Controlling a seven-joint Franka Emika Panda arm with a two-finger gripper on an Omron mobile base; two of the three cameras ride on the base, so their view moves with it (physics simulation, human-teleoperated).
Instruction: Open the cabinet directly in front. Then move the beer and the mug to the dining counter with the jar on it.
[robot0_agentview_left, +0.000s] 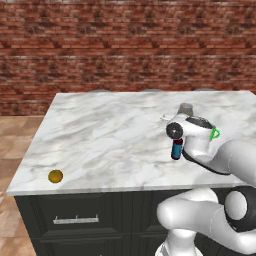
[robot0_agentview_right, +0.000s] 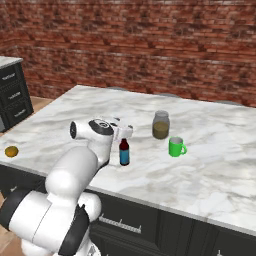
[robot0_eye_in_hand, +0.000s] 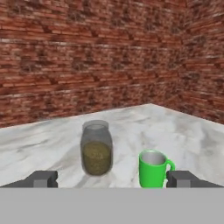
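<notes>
Beer (robot0_agentview_right: 124, 152), green mug (robot0_agentview_right: 175, 147), jar (robot0_agentview_right: 160, 125) upright on dining counter (robot0_agentview_right: 210, 165)

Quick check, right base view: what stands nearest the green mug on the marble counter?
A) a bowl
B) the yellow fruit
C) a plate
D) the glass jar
D: the glass jar with olive-brown contents stands just behind and beside the green mug on the dining counter, apart from it; the yellow fruit lies far off at the counter's other end.
</notes>
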